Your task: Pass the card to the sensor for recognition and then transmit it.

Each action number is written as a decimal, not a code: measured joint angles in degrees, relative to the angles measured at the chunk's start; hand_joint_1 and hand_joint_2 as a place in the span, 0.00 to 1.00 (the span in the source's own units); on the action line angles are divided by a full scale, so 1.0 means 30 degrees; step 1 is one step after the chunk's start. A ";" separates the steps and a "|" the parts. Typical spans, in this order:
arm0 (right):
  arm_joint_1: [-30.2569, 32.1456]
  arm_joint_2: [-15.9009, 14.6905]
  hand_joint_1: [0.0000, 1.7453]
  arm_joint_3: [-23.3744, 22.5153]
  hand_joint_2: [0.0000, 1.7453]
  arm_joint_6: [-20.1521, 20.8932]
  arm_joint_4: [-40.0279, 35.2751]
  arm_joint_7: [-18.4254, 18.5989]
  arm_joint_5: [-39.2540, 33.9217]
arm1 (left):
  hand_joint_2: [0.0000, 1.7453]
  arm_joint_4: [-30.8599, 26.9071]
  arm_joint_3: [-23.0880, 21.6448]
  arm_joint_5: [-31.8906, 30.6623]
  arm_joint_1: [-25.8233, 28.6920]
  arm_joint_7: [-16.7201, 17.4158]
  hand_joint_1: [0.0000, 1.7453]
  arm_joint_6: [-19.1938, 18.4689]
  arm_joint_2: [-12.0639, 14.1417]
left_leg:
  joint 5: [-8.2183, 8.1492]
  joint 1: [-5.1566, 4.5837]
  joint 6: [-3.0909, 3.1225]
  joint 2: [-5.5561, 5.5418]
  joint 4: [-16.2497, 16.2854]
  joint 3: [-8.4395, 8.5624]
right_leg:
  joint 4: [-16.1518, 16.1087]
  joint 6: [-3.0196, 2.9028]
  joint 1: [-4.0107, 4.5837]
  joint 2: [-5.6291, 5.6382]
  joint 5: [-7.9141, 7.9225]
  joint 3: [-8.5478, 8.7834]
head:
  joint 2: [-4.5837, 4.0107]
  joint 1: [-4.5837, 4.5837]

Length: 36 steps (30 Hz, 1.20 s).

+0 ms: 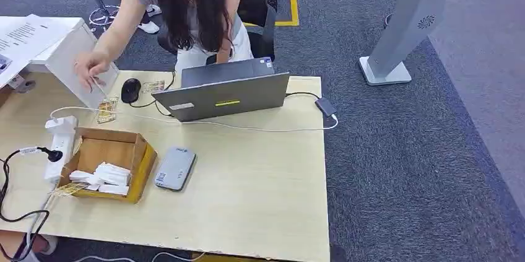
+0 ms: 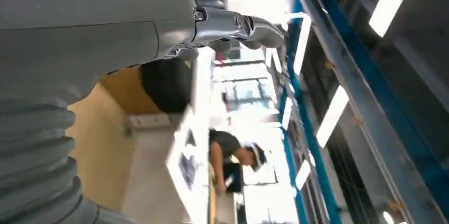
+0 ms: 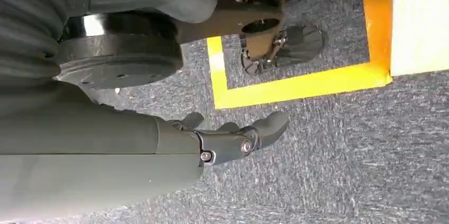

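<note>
White cards [image 1: 105, 175] sit in the open cardboard box [image 1: 139, 163] near the surface's [image 1: 260, 187] left edge, grey oblong sensor [image 1: 174, 168] just beside — left hand [image 2: 233, 25] and right hand [image 3: 233, 139] both empty, fingers loosely apart.

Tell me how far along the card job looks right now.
Nothing visible settles done or pending. Cards lie in the cardboard box beside the grey sensor on the table. Left hand and right hand hold nothing. This fits before a pickup or after a handover.

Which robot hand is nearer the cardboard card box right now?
Left, probably: the card box sits at the table's left. The left robot hand is raised beside a tan surface; the right robot hand hangs over carpet by yellow tape.
</note>
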 joint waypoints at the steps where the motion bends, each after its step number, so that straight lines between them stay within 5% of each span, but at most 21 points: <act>1: 0.0000 0.0000 0.00 -0.0029 1.00 -0.0007 0.0000 -0.0044 0.0000 | 0.00 0.1223 0.0735 0.0358 -0.0110 0.0110 0.00 -0.0167 0.0218 | -0.0008 0.0002 -0.0008 -0.0007 -0.0003 -0.0007 | 0.0001 -0.0004 0.0001 -0.0008 -0.0002 0.0010 | 0.0000 0.0029; 6: 0.0045 0.0000 0.00 -0.0232 1.00 -0.0379 0.0015 -0.0349 0.0029 | 0.00 0.7949 0.3642 0.3752 -0.0427 0.2295 0.00 -0.1872 0.1463 | -0.0022 -0.0017 -0.0017 0.0008 -0.0009 0.0000 | -0.0010 -0.0003 -0.0012 0.0008 -0.0006 0.0012 | 0.0000 0.0008; 12: 0.0074 0.0000 0.00 -0.0408 1.00 -0.0408 0.0015 -0.0561 0.0109 | 0.00 1.3046 0.5068 0.3991 -0.0362 0.2404 0.00 -0.2367 0.1675 | -0.0022 -0.0025 -0.0014 -0.0072 -0.0005 -0.0016 | -0.0038 0.0030 -0.0019 -0.0093 -0.0027 0.0045 | 0.0000 0.0021; 32: 0.0085 0.0000 0.00 -0.0452 1.00 -0.0407 0.0015 -0.0605 0.0459 | 0.00 1.6548 0.5826 0.3584 -0.0395 0.3213 0.00 -0.1471 0.1529 | -0.0023 -0.0023 -0.0011 -0.0073 0.0001 -0.0004 | -0.0039 0.0030 -0.0019 -0.0093 -0.0026 0.0055 | 0.0000 0.0022; 36: 0.0081 0.0007 0.00 -0.0452 1.00 -0.0036 0.0022 -0.0605 0.0568 | 0.00 1.6972 0.5826 0.2847 -0.0393 0.3395 0.00 0.0324 0.1254 | -0.0025 -0.0037 -0.0009 -0.0075 0.0001 0.0000 | -0.0040 0.0031 -0.0036 -0.0094 -0.0026 0.0063 | 0.0000 0.0007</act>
